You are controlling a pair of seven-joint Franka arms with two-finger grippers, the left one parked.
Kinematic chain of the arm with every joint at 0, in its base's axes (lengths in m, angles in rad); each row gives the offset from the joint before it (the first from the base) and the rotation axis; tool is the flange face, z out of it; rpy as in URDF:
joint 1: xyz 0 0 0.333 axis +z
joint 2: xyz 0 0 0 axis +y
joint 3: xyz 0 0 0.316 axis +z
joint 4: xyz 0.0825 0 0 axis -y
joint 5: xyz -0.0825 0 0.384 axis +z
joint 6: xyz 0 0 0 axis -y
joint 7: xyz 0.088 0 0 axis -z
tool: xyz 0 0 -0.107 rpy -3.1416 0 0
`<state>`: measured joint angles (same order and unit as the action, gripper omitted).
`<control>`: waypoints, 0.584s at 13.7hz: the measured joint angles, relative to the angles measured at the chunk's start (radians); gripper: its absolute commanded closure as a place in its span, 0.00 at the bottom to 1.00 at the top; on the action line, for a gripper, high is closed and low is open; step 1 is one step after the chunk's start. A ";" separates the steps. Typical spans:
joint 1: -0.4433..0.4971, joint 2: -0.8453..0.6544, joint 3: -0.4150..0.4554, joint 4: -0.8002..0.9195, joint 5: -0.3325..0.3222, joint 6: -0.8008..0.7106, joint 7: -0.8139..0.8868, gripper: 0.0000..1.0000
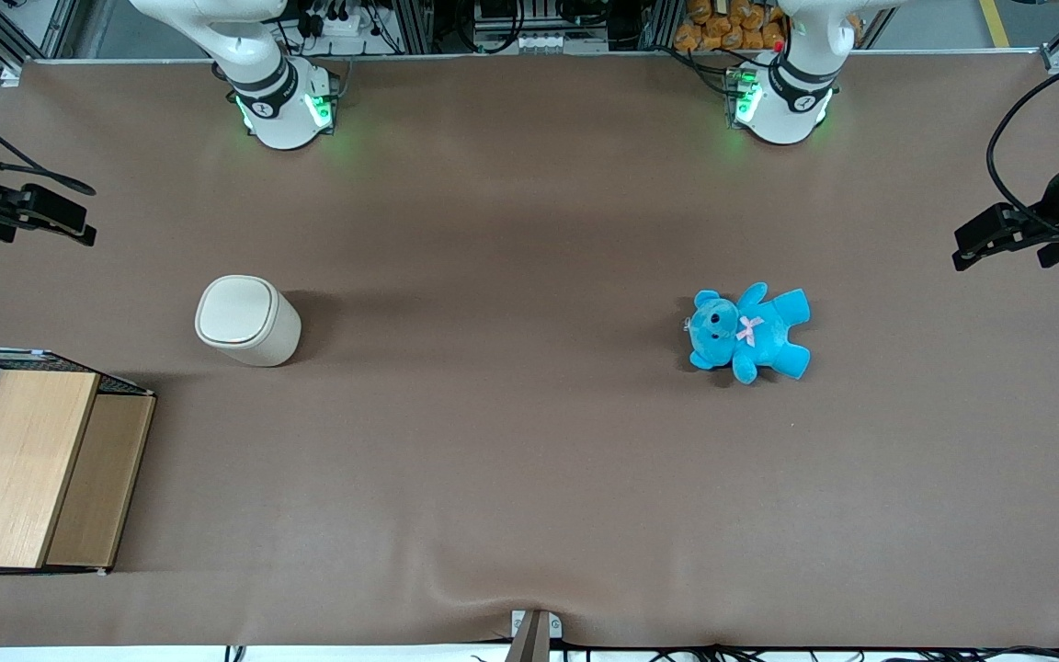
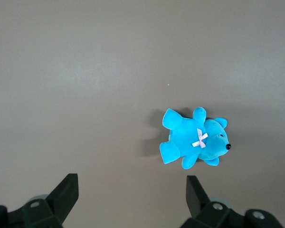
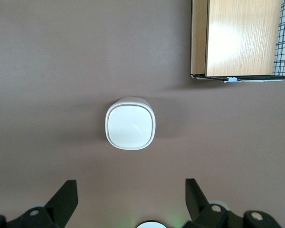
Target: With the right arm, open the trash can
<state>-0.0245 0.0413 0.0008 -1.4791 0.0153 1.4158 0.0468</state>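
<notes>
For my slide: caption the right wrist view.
Open gripper hovers above the closed trash can near a wooden box.

This is a robotics lab or test cell, not a home. Two white robot arm bases, one point(image 1: 286, 106) and another point(image 1: 782, 101), are bolted along one edge of a wide bench point(image 1: 529, 460) covered in plain brown matting, each base glowing with green status lights. Past that edge stand aluminium frame rails point(image 1: 419, 23), power strips and bundled cables point(image 1: 336, 18). Black cables point(image 1: 1017, 119) loop at the bench's ends, and a camera mount point(image 1: 534, 634) sits at the edge nearest the front camera. The few props on the matting, a blue teddy point(image 1: 750, 331), a trash can point(image 1: 246, 320) and a wooden box point(image 1: 33, 460), lie well apart, laid out like test items.
</notes>
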 measured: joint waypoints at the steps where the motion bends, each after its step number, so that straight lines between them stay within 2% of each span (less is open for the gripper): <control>1: 0.000 0.000 -0.002 0.000 0.000 0.000 0.000 0.00; 8: 0.001 0.002 -0.006 -0.002 0.003 -0.009 0.000 0.00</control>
<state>-0.0235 0.0431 -0.0050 -1.4816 0.0179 1.4068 0.0468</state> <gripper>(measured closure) 0.000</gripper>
